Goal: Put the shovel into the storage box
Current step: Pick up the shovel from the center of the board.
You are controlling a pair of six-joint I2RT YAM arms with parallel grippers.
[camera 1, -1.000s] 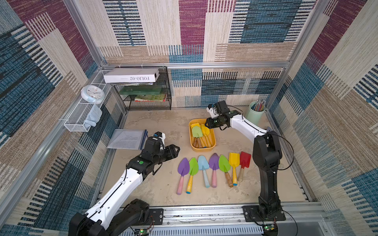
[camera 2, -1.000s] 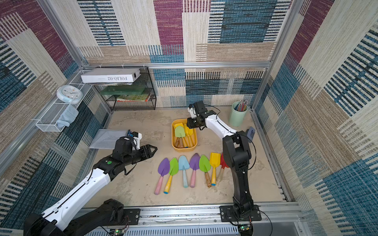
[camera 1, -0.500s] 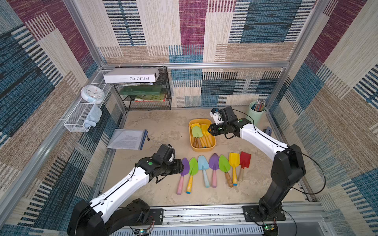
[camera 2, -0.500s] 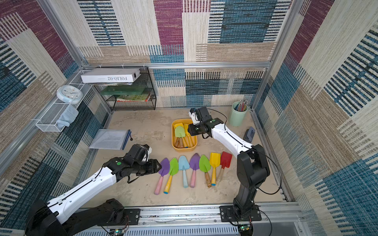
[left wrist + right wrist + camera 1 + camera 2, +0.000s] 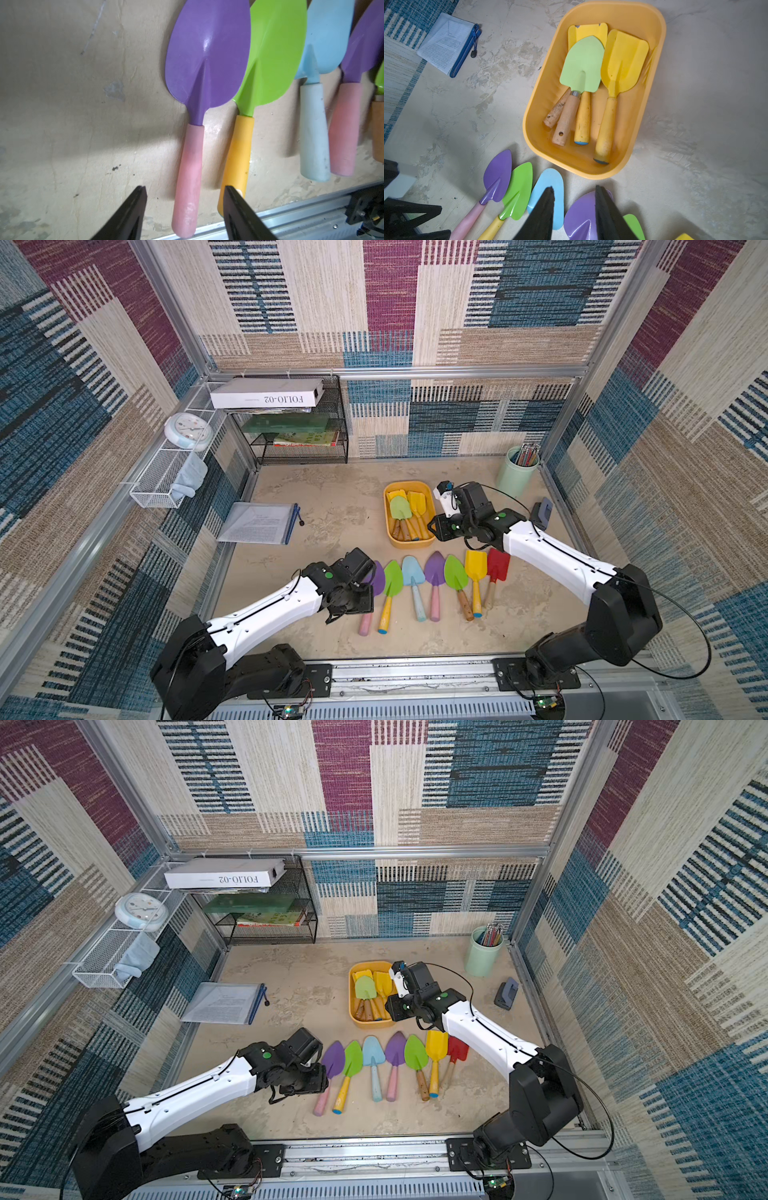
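The storage box point(image 5: 409, 545) point(image 5: 371, 1024) point(image 5: 656, 52) is a yellow-orange tub holding several shovels, among them a pale green one point(image 5: 582, 66). In front of it several shovels lie in a row. The leftmost has a purple blade point(image 5: 207, 52) and a pink handle point(image 5: 190, 166). My left gripper point(image 5: 185, 188) point(image 5: 353, 601) is open, low over that handle, one finger on each side, not touching it. My right gripper point(image 5: 574, 188) point(image 5: 440, 529) is open and empty, beside the box's near right corner, above the light blue point(image 5: 550, 178) and purple blades.
A mint pencil cup point(image 5: 517, 477) stands at the back right, with a dark punch point(image 5: 542, 512) by the right wall. A document pouch point(image 5: 259, 522) lies at the left. A black wire shelf point(image 5: 299, 435) fills the back left. A metal rail point(image 5: 415, 672) runs along the front.
My left arm has swung from beside the pouch toward the front, onto the purple shovel's handle, and its jaws have narrowed a little. My right gripper has drawn back from over the box toward the row.
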